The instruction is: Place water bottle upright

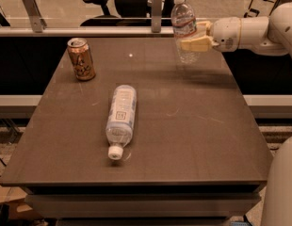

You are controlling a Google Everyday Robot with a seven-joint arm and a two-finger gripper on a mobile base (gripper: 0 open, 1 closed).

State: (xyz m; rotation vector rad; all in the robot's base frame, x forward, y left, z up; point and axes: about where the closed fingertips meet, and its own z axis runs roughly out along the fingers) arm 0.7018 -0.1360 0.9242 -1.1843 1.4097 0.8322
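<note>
The water bottle (184,27) is a small clear ribbed bottle with a red-and-white label band and a white cap. It is upright at the far right of the dark table (193,126), its base at or just above the surface. My gripper (193,42) reaches in from the right and is shut on the bottle's middle, below the label.
A larger clear bottle with a pale blue-white label (121,119) lies on its side at the table's middle, cap toward the front edge. A copper-coloured drink can (81,59) stands at the far left. A rail with posts (89,31) and office chairs are behind the table.
</note>
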